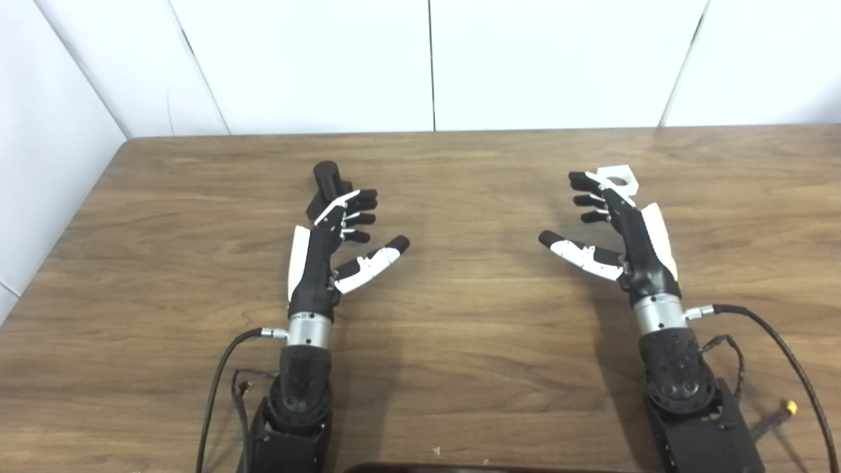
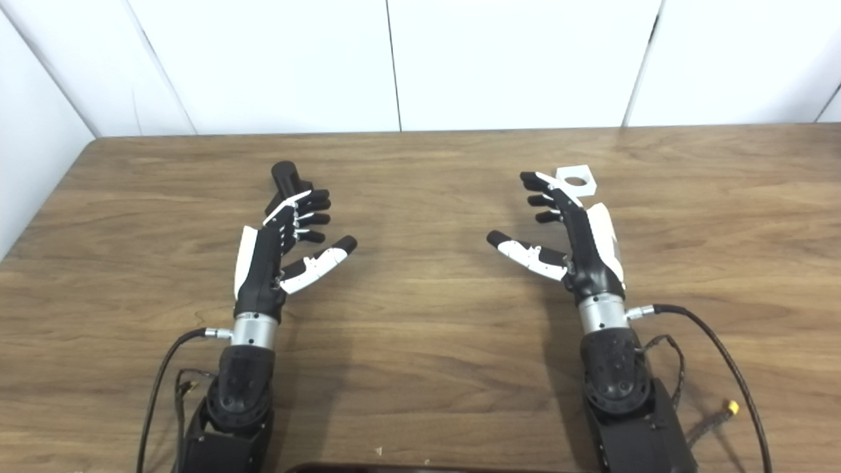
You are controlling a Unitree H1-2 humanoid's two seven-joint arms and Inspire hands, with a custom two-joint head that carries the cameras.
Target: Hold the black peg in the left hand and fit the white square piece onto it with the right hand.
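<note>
Basically nothing's done yet: both hands are hovering with fingers spread, holding nothing. The left hand (image 1: 328,243) is sitting just short of the black peg (image 1: 326,179), and the right hand (image 1: 617,230) beside the white square piece (image 2: 577,179) lying on the table (image 1: 460,341). Grabbing and fitting are both still ahead.
</note>
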